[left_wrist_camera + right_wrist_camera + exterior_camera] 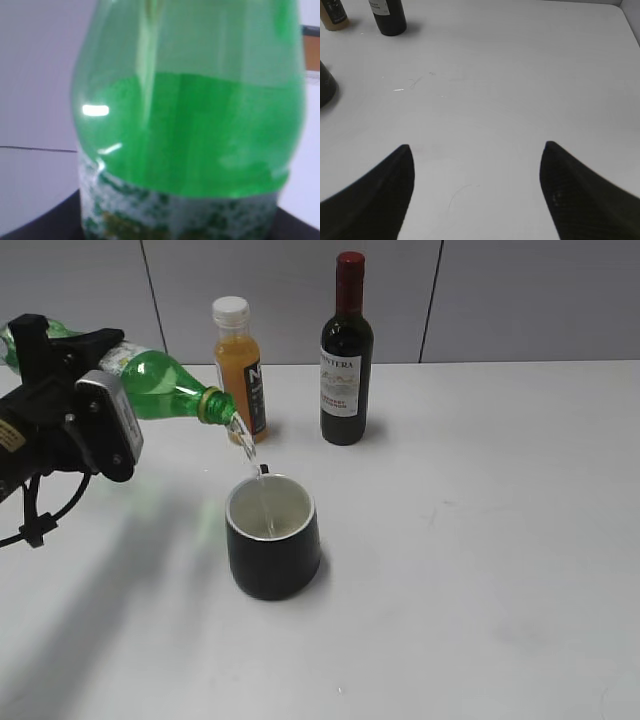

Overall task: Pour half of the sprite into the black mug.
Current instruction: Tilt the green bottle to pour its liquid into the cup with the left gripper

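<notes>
My left gripper (pixel 85 400) is shut on the sprite (pixel 170 388), a green plastic bottle held tipped nearly level, mouth pointing right and down. A thin clear stream falls from its mouth into the black mug (pixel 273 550), which stands upright on the white table with its white inside showing. In the left wrist view the sprite (pixel 190 130) fills the frame, green liquid inside and the patterned label below. My right gripper (pixel 476 150) is open and empty above bare table; the black mug's edge (pixel 326 87) shows at the far left.
An orange juice bottle (pixel 240 365) with a white cap and a dark wine bottle (pixel 346 352) stand behind the mug near the back wall. Both also show at the top left of the right wrist view: the juice bottle (pixel 332 15), the wine bottle (pixel 387 17).
</notes>
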